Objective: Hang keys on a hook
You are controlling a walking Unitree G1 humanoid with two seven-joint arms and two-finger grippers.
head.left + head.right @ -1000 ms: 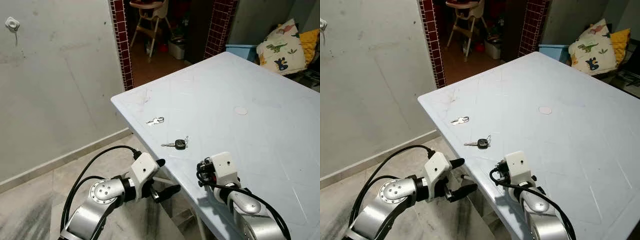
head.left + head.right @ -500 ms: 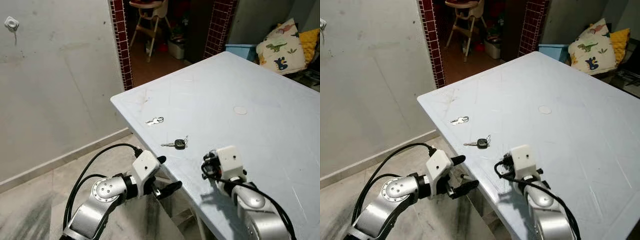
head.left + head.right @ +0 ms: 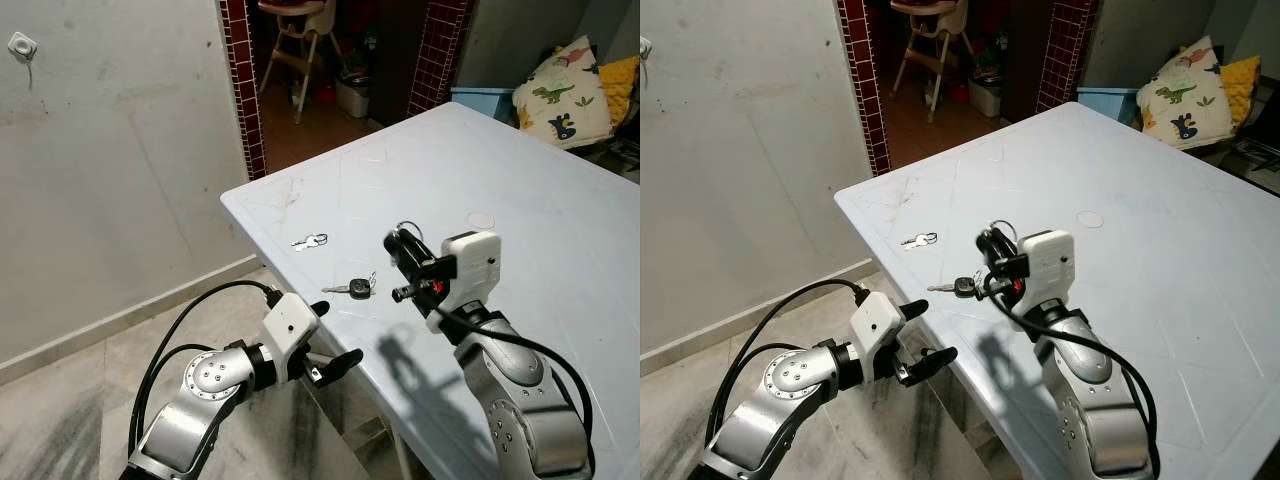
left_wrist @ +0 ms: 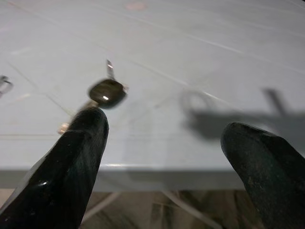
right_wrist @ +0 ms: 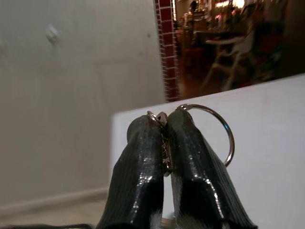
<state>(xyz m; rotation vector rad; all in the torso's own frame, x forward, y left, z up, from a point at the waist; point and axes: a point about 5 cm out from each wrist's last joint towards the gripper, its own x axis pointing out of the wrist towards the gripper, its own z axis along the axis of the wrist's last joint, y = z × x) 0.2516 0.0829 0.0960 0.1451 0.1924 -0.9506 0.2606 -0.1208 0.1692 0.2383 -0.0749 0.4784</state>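
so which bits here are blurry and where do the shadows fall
Left wrist view: black-headed key soft, fingers fairly sharp, gripper shadow on the table. Right wrist view: fingertips sharp on the key ring, doorway behind blurred. Left eye view: crisp; right gripper shadows the tabletop.

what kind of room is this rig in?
Likely a lived-in home, a dining or utility area: a white plastic table with keys on it, a child's high chair through the brick-tiled doorway, and dinosaur-print cushions behind.

A silver key ring (image 5: pixel 217 129) with a key is pinched above the table's front-left part. A black-headed key (image 3: pixel 358 289) and a small silver key (image 3: pixel 310 241) lie near the table's (image 3: pixel 560 250) left edge. A white wall hook (image 3: pixel 20 44) sits high up.
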